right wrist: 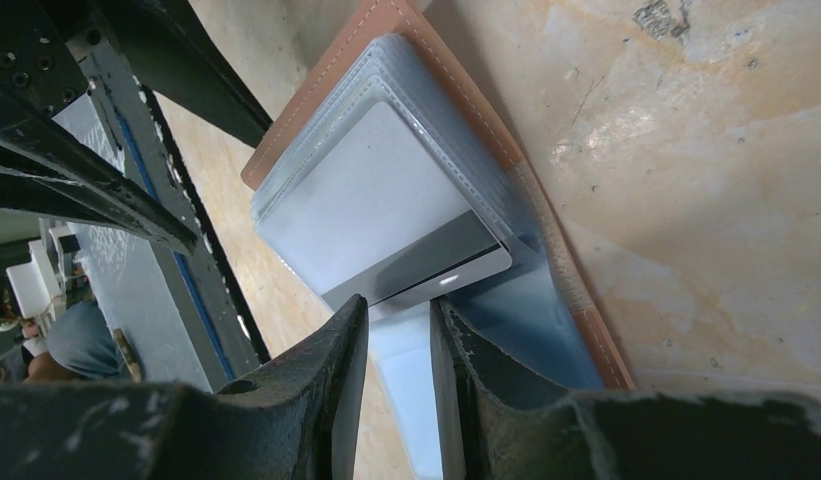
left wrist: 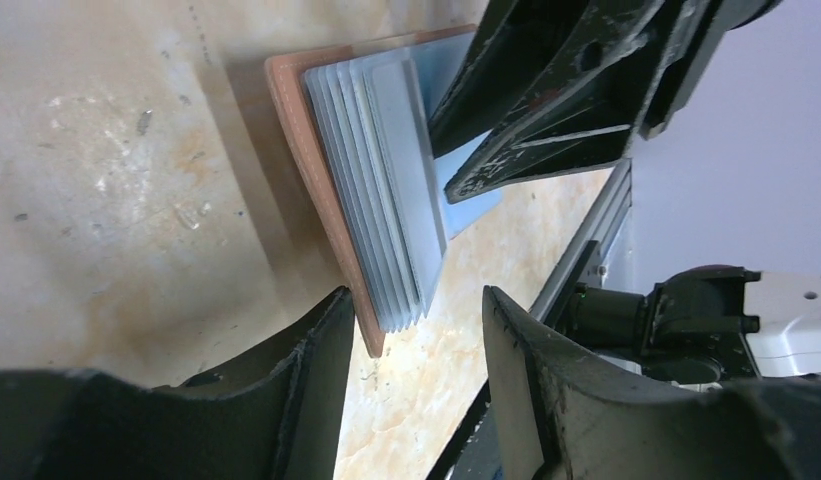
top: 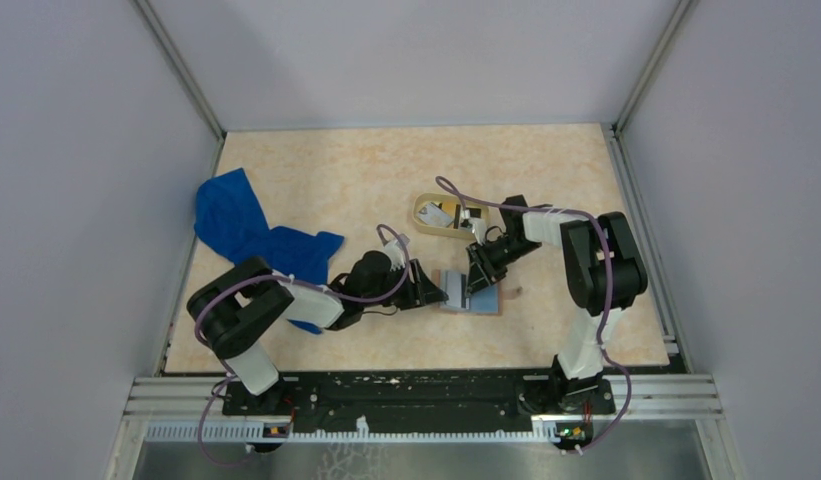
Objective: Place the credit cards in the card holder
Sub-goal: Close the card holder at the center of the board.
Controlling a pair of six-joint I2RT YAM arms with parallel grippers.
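The card holder [top: 486, 301] lies open on the table, tan outside [right wrist: 316, 92] and a stack of clear sleeves on a grey-blue inner face. A light grey credit card [right wrist: 376, 200] sits partly in the top sleeve, and its near end sticks out. The tips of my right gripper [right wrist: 398, 305] are against that end, a narrow gap between them with nothing in it. My left gripper [left wrist: 416, 300] is open and straddles the holder's near corner [left wrist: 371, 330]; the tan edge is close to one finger. The same card [left wrist: 401, 150] shows under the right gripper's fingers [left wrist: 526, 150]. No black card is visible in the holder.
An oval tan tray [top: 423, 213] stands just behind the holder, with cards in it, light grey and black ones among them. A blue cloth [top: 246, 230] lies at the left. Grey walls enclose the table, and a metal rail [top: 426, 395] runs along the near edge.
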